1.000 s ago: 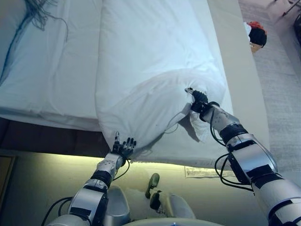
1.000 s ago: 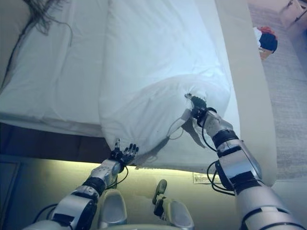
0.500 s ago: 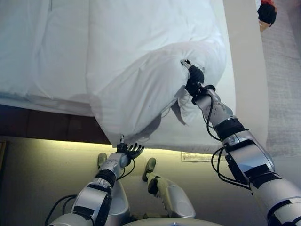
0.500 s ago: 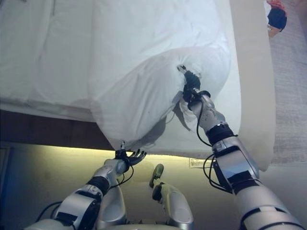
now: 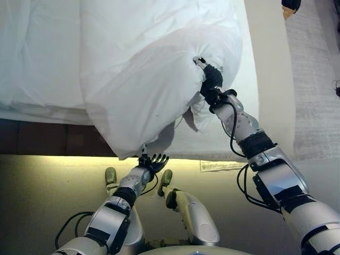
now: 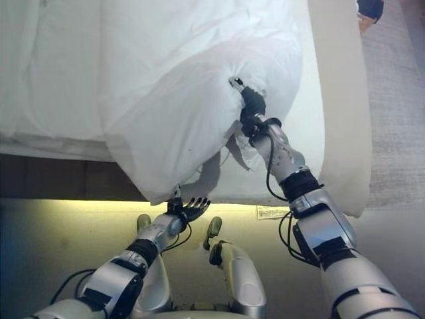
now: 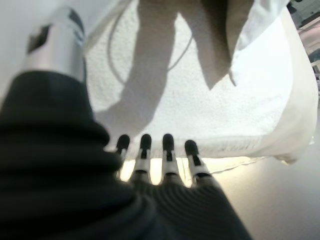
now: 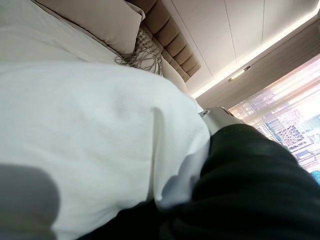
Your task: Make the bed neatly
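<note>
Right hand pinching the white duvet, fingertips in sight. Duvet and bed cut off at the top edge. Dark object clipped, unreadable.

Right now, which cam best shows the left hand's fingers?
Left wrist view: the left hand has its fingers straight in a row below the duvet, holding nothing. Both eye views show them small and spread at the duvet's low edge. Right wrist view doesn't show them.
</note>
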